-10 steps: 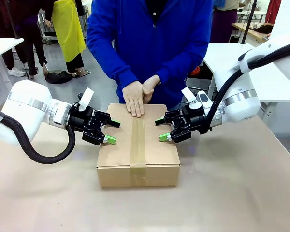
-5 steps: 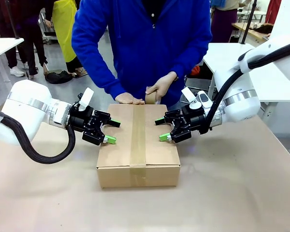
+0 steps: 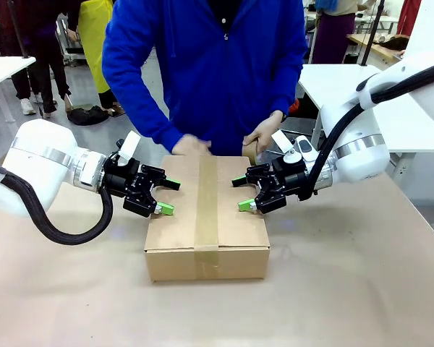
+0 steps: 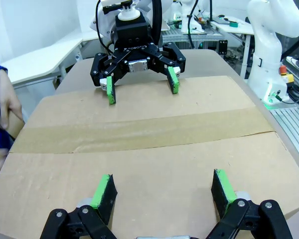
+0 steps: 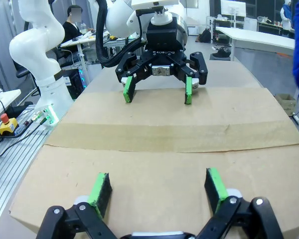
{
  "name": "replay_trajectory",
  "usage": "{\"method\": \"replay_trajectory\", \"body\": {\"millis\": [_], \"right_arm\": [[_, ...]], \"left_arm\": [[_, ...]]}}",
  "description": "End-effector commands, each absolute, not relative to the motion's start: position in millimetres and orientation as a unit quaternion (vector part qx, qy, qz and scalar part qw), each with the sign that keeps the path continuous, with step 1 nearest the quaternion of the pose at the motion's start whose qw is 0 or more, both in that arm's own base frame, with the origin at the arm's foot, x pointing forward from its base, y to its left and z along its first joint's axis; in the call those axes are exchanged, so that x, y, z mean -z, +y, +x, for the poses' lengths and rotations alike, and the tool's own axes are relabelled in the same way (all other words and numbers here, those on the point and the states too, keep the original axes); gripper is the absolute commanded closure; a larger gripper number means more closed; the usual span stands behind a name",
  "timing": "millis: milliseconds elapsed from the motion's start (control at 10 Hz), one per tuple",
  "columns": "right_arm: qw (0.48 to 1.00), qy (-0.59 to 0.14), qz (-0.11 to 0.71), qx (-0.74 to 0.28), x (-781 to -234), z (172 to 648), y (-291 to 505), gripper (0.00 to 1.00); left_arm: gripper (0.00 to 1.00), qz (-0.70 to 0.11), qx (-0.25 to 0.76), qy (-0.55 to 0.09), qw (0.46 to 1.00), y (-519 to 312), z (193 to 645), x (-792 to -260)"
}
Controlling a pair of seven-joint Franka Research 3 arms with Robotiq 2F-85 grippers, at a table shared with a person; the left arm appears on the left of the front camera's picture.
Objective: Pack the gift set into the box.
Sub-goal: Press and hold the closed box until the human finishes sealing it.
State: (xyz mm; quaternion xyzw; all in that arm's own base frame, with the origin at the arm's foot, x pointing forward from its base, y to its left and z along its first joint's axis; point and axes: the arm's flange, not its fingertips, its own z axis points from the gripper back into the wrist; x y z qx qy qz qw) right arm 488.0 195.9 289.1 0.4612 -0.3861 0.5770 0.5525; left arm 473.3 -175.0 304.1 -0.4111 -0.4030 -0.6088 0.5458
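The box [image 3: 235,224] lies in the middle of the table with its top flaps down and a strip of brown tape [image 3: 206,202] along the centre seam. The gift set is out of view. My left gripper [image 3: 169,196] stands open over the box's left edge, its green pads low over the left flap [image 4: 163,189]. My right gripper [image 3: 241,195] stands open the same way over the right flap [image 5: 158,191]. Each wrist view looks across the taped lid [image 4: 139,129] at the other gripper [image 5: 157,92]. A person's hands [image 3: 190,147] are at the far edge.
The person in a blue top stands right behind the box, one hand [image 3: 264,137] holding what looks like a roll of tape. Bare tan table [image 3: 347,289] lies in front and to both sides. White tables [image 3: 325,83] stand farther back.
The person's flat hand has left the lid for the far edge, and the other hand has moved right. Both grippers have stayed where they were.
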Motion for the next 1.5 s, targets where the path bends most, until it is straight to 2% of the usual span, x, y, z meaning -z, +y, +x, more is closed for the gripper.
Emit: {"method": "replay_trajectory", "body": {"millis": [0, 200, 300, 400, 600, 800, 900, 1000, 1400], "right_arm": [[0.554, -0.387, 0.462, -0.575, -288, 487, 196, 0.00], [0.552, -0.386, 0.461, -0.577, -289, 488, 196, 0.00], [0.548, -0.402, 0.471, -0.563, -312, 479, 169, 0.00], [0.540, -0.444, 0.468, -0.540, -339, 465, 127, 0.00], [0.535, -0.542, 0.436, -0.480, -362, 439, 50, 0.00], [0.553, -0.616, 0.394, -0.398, -355, 418, -17, 0.00], [0.549, -0.529, 0.447, -0.469, -370, 445, 35, 0.00], [0.549, -0.529, 0.447, -0.469, -370, 445, 35, 0.00], [0.549, -0.529, 0.447, -0.469, -370, 445, 35, 0.00]], "left_arm": [[0.00, -0.407, 0.612, -0.406, 0.543, -174, 471, -303], [0.00, -0.411, 0.609, -0.403, 0.546, -175, 473, -304], [0.00, -0.435, 0.605, -0.434, 0.506, -147, 458, -341], [0.00, -0.437, 0.591, -0.484, 0.475, -108, 439, -375], [0.00, -0.419, 0.558, -0.560, 0.446, -45, 413, -398], [0.00, -0.387, 0.508, -0.590, 0.495, -5, 402, -381], [0.00, -0.385, 0.479, -0.582, 0.533, 9, 409, -375], [0.00, -0.402, 0.525, -0.576, 0.482, -5, 404, -406], [0.00, -0.402, 0.525, -0.576, 0.482, -5, 404, -406]]}}
